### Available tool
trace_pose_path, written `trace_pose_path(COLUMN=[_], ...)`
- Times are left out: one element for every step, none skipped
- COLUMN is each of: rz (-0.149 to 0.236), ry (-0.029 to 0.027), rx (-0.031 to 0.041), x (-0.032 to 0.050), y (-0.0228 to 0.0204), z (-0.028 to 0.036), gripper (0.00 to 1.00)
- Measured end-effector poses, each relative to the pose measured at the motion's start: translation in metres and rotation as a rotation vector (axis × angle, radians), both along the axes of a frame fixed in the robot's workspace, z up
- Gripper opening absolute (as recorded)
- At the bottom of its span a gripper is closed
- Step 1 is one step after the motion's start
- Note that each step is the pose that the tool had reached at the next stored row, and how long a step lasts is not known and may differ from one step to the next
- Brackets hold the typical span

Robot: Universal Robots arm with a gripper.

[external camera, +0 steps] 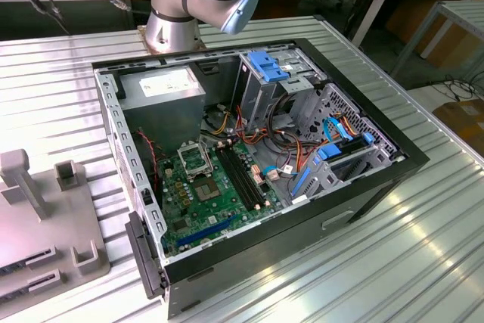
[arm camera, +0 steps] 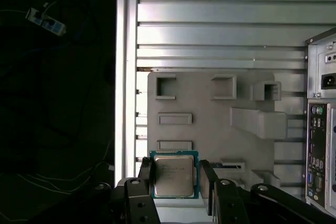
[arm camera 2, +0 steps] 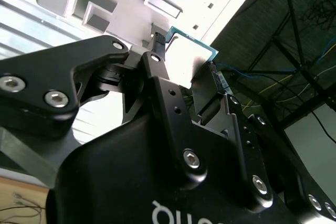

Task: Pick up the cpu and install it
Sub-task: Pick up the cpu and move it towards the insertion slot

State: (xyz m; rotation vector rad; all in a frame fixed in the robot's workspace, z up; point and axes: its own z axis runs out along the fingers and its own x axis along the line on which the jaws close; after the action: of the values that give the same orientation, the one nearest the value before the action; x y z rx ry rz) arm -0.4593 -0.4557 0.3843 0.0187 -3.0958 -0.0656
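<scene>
The gripper (arm camera: 174, 167) was closed on the cpu (arm camera: 173, 176), with one finger (arm camera: 145, 170) against each opposite edge in both wrist views. The silver-grey top of the cpu faced the first wrist camera. The part was held over the grey fixture plate (arm camera: 210, 129), near the plate's edge; contact with the plate could not be determined. In the exterior view, the open computer case (external camera: 355, 209) lay on the ribbed metal table (external camera: 378, 262). The motherboard (external camera: 200, 202) and socket frame (external camera: 193, 158) were exposed.
</scene>
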Motion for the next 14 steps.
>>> trace_pose_path(rz=[0.0,0.0,0.0,0.0,0.0,0.0,0.0,0.0,0.0,0.0,0.0,0.0,0.0,0.0], ry=[0.0001,0.0002,0.0003,0.0004,0.0006,0.0008,0.0009,0.0009,0.0009,0.0009,0.001,0.001,0.0011,0.001], rx=[0.0,0.0,0.0,0.0,0.0,0.0,0.0,0.0003,0.0003,0.0003,0.0003,0.0002,0.0002,0.0003], x=[0.0,0.0,0.0,0.0,0.0,0.0001,0.0001,0.0001,0.0001,0.0001,0.0001,0.0002,0.0004,0.0009], y=[0.0,0.0,0.0,0.0,0.0,0.0,0.0,0.0,0.0,0.0,0.0,0.0,0.0,0.0], z=[0.0008,0.0016,0.0028,0.0036,0.0053,0.0063,0.0065,0.0065,0.0065,0.0065,0.0066,0.0066,0.0066,0.0066], gripper=[0.46,0.46,0.46,0.46,0.46,0.46,0.46,0.46,0.46,0.46,0.46,0.46,0.46,0.46])
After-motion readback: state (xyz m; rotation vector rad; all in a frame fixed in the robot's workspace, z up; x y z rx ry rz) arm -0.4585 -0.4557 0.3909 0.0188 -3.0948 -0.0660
